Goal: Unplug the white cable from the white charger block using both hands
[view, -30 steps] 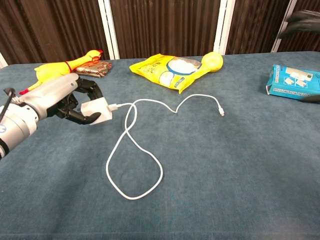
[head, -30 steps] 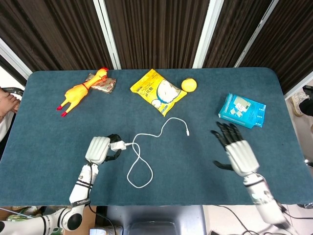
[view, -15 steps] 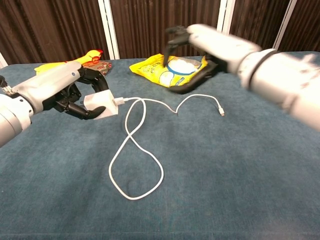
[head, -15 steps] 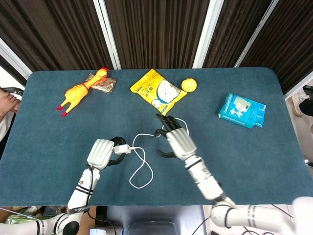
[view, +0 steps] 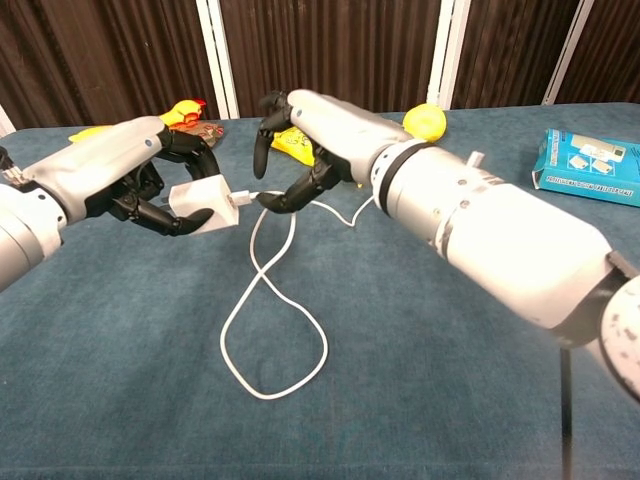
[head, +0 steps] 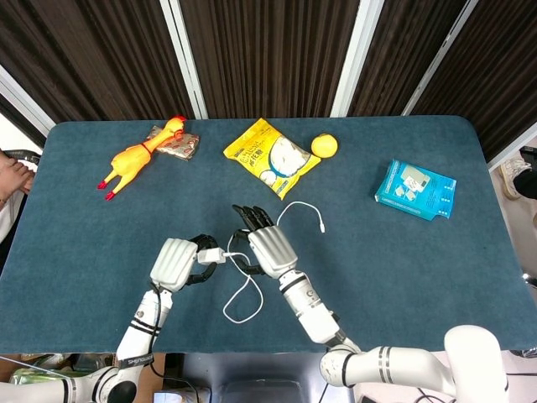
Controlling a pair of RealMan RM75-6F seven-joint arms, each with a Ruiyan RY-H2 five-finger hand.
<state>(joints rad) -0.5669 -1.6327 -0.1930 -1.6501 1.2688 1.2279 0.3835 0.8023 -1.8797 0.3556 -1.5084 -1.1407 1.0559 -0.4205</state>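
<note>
My left hand (head: 174, 263) (view: 130, 182) grips the white charger block (head: 209, 255) (view: 200, 204) and holds it a little above the blue table, plug side facing right. From the block the white cable (head: 295, 204) (view: 322, 352) runs right, drops into a loop on the table, and ends in a free connector at mid-table. My right hand (head: 267, 246) (view: 318, 135) sits right beside the block. Its fingers (view: 262, 135) are spread and curve around the cable just past the plug, with thumb and finger still apart.
Along the far side lie a yellow rubber chicken (head: 134, 157), a brown packet (head: 178, 144), a yellow snack bag (head: 270, 156) and a yellow ball (head: 324, 145). A blue box (head: 415, 190) (view: 592, 165) lies at the right.
My right hand has swept from the table's right side across to the block and now cups the cable at the plug. The left hand raised the block slightly, and the cable loop shifted.
</note>
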